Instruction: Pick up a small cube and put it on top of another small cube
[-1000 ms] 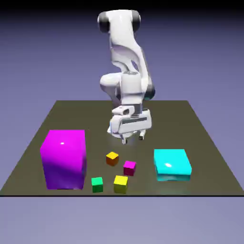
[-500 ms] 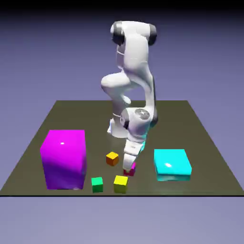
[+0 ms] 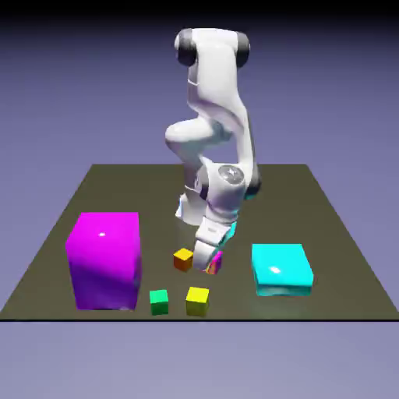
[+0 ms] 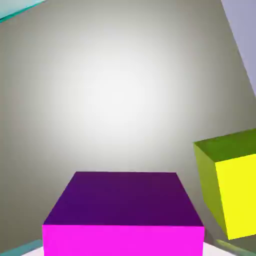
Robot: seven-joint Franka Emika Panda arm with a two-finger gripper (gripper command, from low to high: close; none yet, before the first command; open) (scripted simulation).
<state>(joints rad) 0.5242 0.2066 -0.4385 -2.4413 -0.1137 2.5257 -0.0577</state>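
While the big magenta cube (image 3: pixel 107 261) stands untouched, the stacking looks half done: right of it come the green cube (image 3: pixel 159 302), orange cube (image 3: pixel 183 259) and yellow cube (image 3: pixel 197 301), then the gripper (image 3: pixel 205 266), clamped on the small magenta cube (image 4: pixel 123 240), apparently lifted; placing remains. No containers show.

exterior view facing robot, hand view close

No readable text, label, brand, number or sign shows in either view.
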